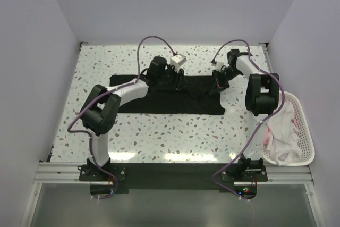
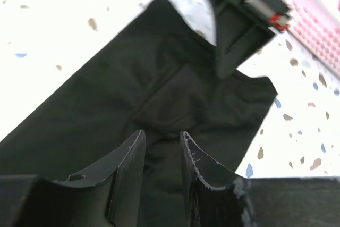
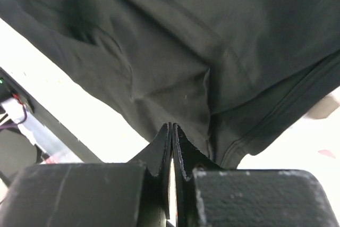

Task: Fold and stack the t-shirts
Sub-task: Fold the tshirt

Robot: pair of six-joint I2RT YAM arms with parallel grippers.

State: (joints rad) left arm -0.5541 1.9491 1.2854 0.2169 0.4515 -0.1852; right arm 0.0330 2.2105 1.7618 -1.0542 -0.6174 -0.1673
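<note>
I see the black t-shirt (image 1: 175, 102) spread flat mid-table (image 1: 159, 136), under both grippers. My left gripper (image 2: 162, 139) hovers over it, fingers apart. My right gripper (image 3: 171, 128) is pinched together on its puckered fabric.

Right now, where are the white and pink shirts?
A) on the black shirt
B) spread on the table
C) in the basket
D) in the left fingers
C: the white and pink shirts lie bunched in the basket; only the black t-shirt is on the table.
</note>
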